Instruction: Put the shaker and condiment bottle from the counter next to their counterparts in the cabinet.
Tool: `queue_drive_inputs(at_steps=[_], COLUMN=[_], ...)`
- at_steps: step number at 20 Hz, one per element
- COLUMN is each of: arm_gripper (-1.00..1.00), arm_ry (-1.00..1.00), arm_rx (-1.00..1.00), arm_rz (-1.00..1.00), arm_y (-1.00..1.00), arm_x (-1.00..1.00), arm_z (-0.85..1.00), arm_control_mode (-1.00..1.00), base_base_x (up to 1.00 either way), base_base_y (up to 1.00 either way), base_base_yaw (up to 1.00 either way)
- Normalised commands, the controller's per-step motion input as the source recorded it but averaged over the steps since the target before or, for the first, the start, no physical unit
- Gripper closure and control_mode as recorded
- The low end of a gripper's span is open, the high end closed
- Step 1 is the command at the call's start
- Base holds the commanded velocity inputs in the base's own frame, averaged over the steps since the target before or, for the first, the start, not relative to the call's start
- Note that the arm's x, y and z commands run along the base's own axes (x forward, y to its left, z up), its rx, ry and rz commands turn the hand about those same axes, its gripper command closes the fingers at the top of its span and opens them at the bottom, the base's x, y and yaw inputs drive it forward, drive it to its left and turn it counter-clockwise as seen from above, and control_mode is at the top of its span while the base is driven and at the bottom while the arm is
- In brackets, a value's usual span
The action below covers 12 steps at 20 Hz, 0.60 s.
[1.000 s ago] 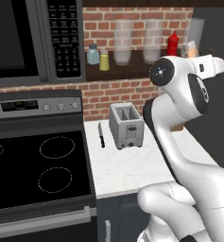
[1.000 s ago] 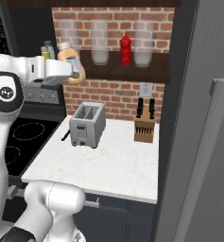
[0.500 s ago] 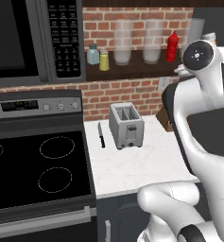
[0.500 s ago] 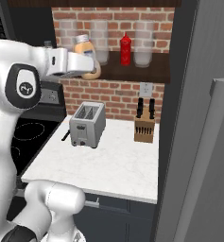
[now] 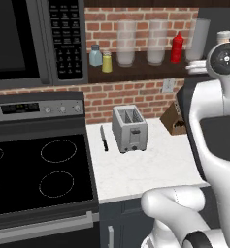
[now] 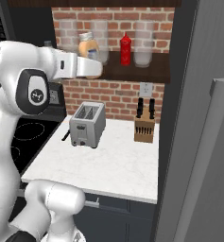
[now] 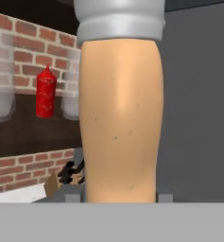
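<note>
- Orange-tan condiment bottle (image 7: 120, 118) sits clamped upright in the gripper's wide-set fingers (image 6: 92, 68), raised level with the cabinet (image 6: 132, 72) shelf.
- Yellow shaker (image 5: 106, 62) already stands beside the blue-grey shaker (image 5: 95, 55) near the shelf's left end.
- Next, I judge: carry it beside the red squeeze bottle (image 6: 125, 49), set down, release.

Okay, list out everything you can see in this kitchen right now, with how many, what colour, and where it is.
Condiment bottle: one, orange-tan with pale cap, held up at shelf height.
Yellow shaker: one, yellow-green, on the shelf beside the blue-grey shaker.
Blue-grey shaker: one, pale blue-grey, shelf, left end.
Red squeeze bottle: one, red, on the shelf.
Clear jars: at least three, translucent, along the shelf.
Toaster: one, silver, on the counter.
Knife: one, dark, on the counter left of the toaster.
Knife block: one, wooden, back of the counter.
Stove: one, black.
Microwave: one, dark, above the stove.
End effector: one, white, shut on the condiment bottle.
</note>
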Motion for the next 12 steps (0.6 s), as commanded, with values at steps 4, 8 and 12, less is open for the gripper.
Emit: queue_drive_inputs(at_steps=[4,8,12], arm_gripper=[1.0,1.0,1.0], arm_ry=[0.0,0.05,0.07], arm_rx=[0.01,0.01,0.09], arm_rz=[0.07,0.09,0.08], arm_y=[0.22,0.26,0.11], arm_x=[0.08,0.3,0.41], arm_z=[0.0,0.0,0.0], arm_control_mode=[-1.0,-1.0,-1.0], base_base_x=[0.0,0.0,0.0], base_base_y=[0.0,0.0,0.0], base_base_yaw=[0.0,0.0,0.0])
